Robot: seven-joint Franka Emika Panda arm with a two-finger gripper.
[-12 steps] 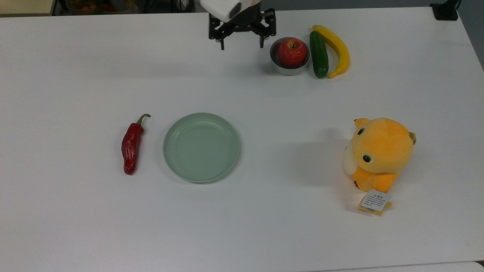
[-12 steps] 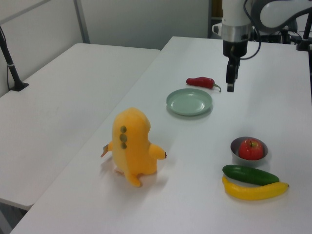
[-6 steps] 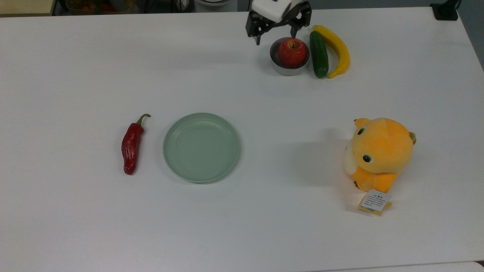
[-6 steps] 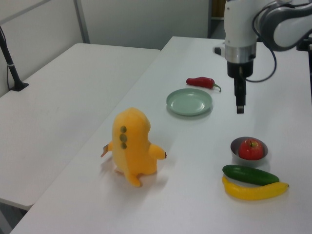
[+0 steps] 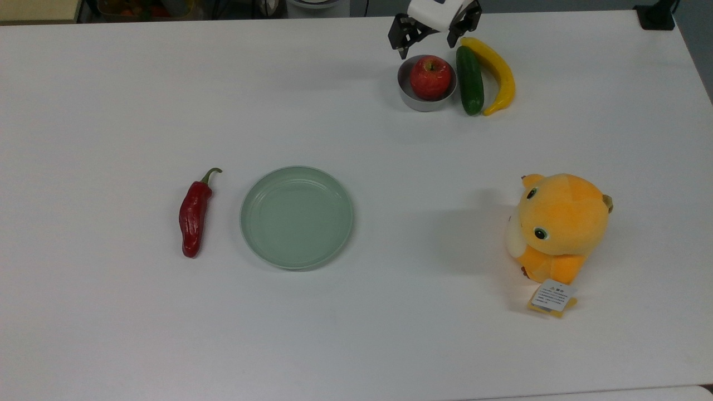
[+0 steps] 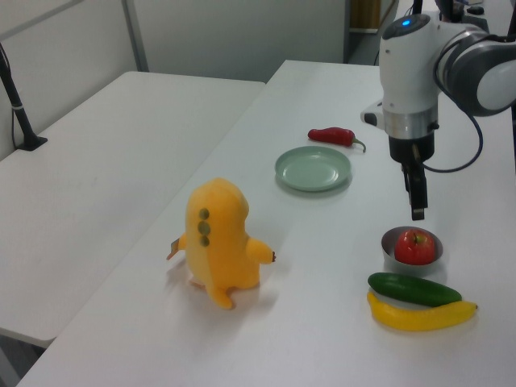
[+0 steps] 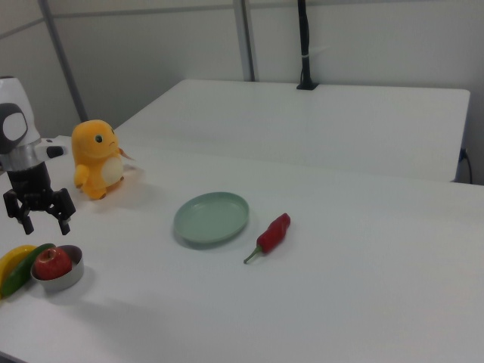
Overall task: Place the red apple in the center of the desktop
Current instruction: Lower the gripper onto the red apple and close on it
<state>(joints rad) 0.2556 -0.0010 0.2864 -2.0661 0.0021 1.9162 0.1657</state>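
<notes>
The red apple (image 5: 430, 77) sits in a small grey metal bowl (image 5: 406, 96) at the far side of the white desktop (image 5: 423, 167), towards the top view's right. My gripper (image 5: 425, 48) hangs open well above the apple and the bowl. In the left view the gripper (image 6: 417, 211) hovers above the apple (image 6: 414, 246). In the right view the gripper (image 7: 47, 224) stands open above the apple (image 7: 51, 262), apart from it.
A green cucumber (image 5: 469, 79) and a yellow banana (image 5: 497, 71) lie right beside the bowl. A pale-green plate (image 5: 297, 217) and a red chili pepper (image 5: 194, 214) sit mid-table. An orange plush toy (image 5: 560, 225) stands at the top view's right.
The gripper has travelled to the top view's right along the far edge, from left of the bowl to over the apple. It stayed open. Nothing on the table moved.
</notes>
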